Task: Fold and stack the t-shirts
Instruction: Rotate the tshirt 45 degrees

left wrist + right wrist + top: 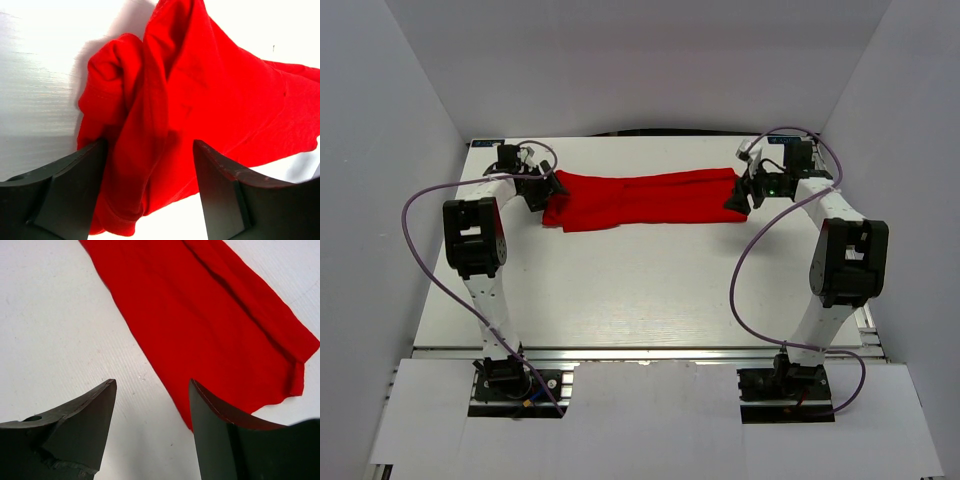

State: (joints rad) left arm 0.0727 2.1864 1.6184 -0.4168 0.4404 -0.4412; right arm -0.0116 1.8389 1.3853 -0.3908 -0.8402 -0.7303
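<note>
Lying as a long narrow band toward the far edge of the table, the t-shirt runs left to right. The left gripper stands at its left end, jaws wide astride bunched cloth. The right gripper stands at its right end, jaws wide, the hem beside one finger, each arm nearest its own end.

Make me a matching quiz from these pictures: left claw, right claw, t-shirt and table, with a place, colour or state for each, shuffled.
Column one:
1. left claw
2. right claw
3. t-shirt
4. table

Column two:
A. white
B. red band lying across the far side
C. open, flat cloth edge at one side
D. open, straddling bunched cloth

Pairs: 1-D, 2-C, 3-B, 4-A
</note>
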